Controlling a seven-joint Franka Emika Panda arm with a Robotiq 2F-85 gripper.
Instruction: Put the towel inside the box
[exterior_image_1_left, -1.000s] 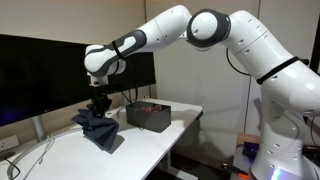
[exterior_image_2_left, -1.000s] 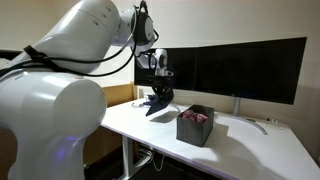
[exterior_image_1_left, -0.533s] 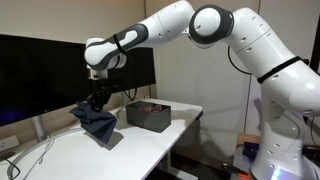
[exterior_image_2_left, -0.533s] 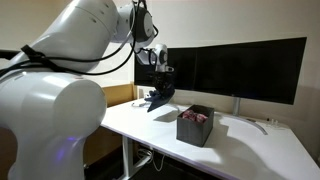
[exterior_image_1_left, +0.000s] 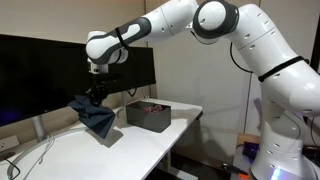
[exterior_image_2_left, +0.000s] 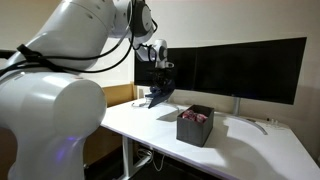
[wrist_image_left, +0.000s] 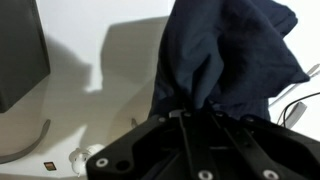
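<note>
The towel (exterior_image_1_left: 97, 119) is a dark blue cloth that hangs from my gripper (exterior_image_1_left: 96, 96) above the white desk; its lower end is well clear of the desk top. It also shows in an exterior view (exterior_image_2_left: 160, 97) and fills part of the wrist view (wrist_image_left: 230, 55). My gripper (wrist_image_left: 195, 108) is shut on the towel's top fold. The box (exterior_image_1_left: 148, 115) is a dark open bin on the desk, to the side of the towel, and also shows in an exterior view (exterior_image_2_left: 194, 125) with reddish contents.
A black monitor (exterior_image_1_left: 40, 70) stands behind the towel, and a wide monitor (exterior_image_2_left: 240, 68) shows in an exterior view. Cables (exterior_image_1_left: 30, 158) lie on the white desk (exterior_image_1_left: 140, 145) near its edge. The monitor foot (wrist_image_left: 25, 140) shows in the wrist view.
My gripper has risen with the towel, holding all of the cloth off the desk.
</note>
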